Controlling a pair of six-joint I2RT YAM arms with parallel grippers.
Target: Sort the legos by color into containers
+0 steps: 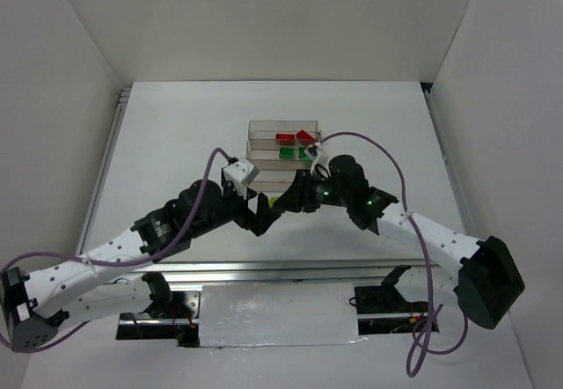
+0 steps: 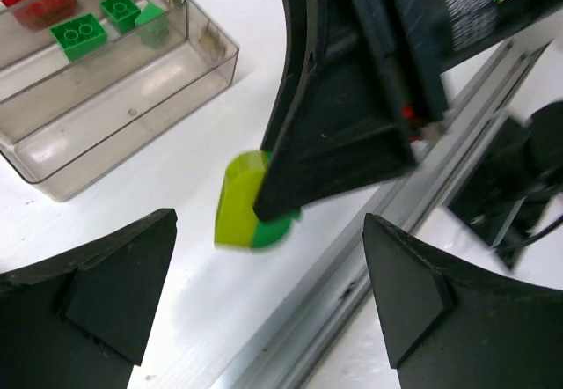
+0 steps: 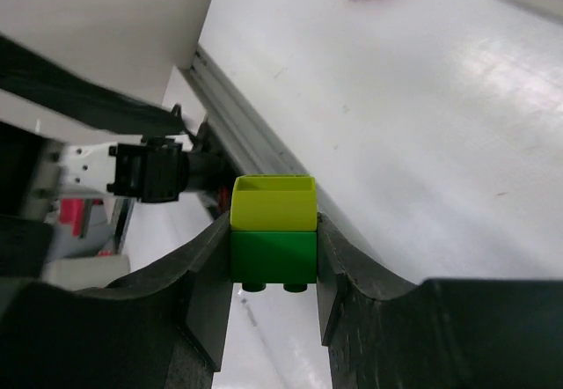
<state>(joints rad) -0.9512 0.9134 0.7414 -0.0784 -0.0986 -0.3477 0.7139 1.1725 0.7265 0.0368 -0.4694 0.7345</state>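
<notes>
The right gripper [image 3: 274,248] clamps the light, rigid, slick stack [image 3: 272,204] by its green half's flat sides; the left gripper [image 2: 264,310] gapes empty.

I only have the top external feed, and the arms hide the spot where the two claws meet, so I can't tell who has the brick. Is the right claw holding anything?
Observer: Yes. The right wrist view shows the right claw shut on a two-colour stack, a yellow-green brick joined to a green brick, with the squeeze on the green one.
Operator: Is the left claw gripping that stack too?
Observer: No. The left wrist view shows the left claw open, its fingers wide to either side and apart from the stack.
</notes>
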